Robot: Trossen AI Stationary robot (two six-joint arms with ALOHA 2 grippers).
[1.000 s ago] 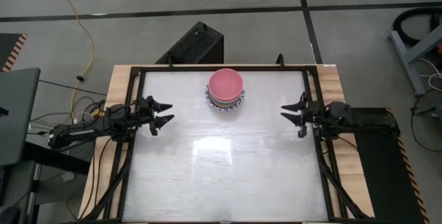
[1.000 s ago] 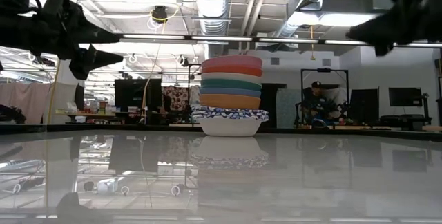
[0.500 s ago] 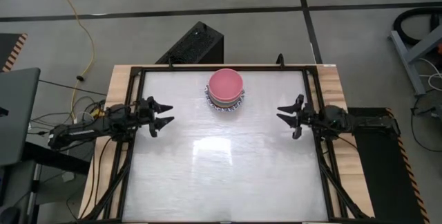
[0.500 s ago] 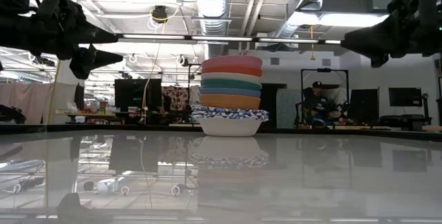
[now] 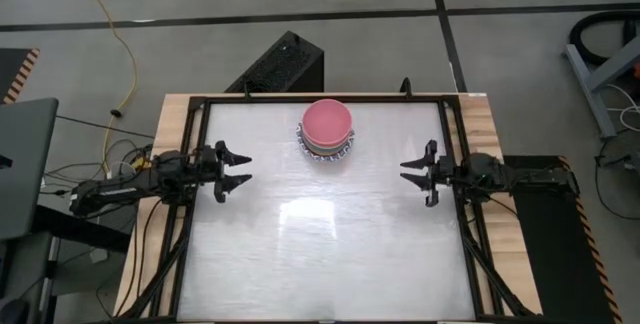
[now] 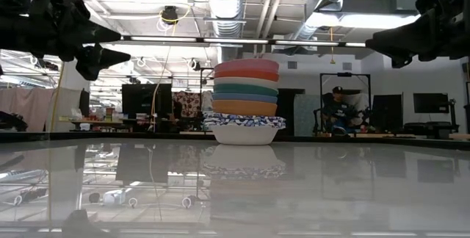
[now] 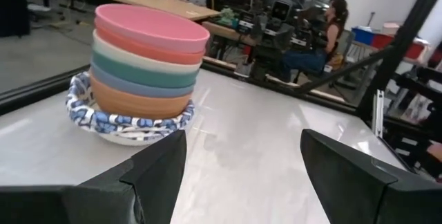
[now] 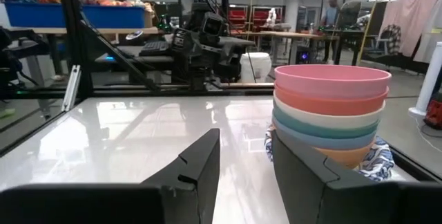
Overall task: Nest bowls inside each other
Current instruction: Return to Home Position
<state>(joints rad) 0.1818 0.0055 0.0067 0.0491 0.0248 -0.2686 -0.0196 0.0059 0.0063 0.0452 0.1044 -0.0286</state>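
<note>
— Where are the bowls (image 5: 327, 129)?
— All in one nested stack on the table (image 5: 330, 264), with the table's far rail just behind it. The pink bowl (image 7: 152, 27) sits on top. Below it the rims show red, cream, teal, blue and orange, top to bottom. The lowest one visible is a white patterned bowl (image 7: 131, 122) with a blue rim. I cannot tell how many patterned ones lie under there.

— And the left gripper (image 5: 240, 165)?
— It is off to the left of the stack and nearer the front, well apart from it, held above the table. Its fingers are spread wide with nothing between them.

— The right gripper (image 5: 408, 174)?
— It is out to the right of the stack, about as far off as the other and also raised. Both grippers point in toward each other. Its fingers are parted, with a narrower gap than the left's, and they hold nothing.

— Anyone around?
— A person (image 6: 339, 109) sits in the room beyond the stack, to its right in the low view.
</note>
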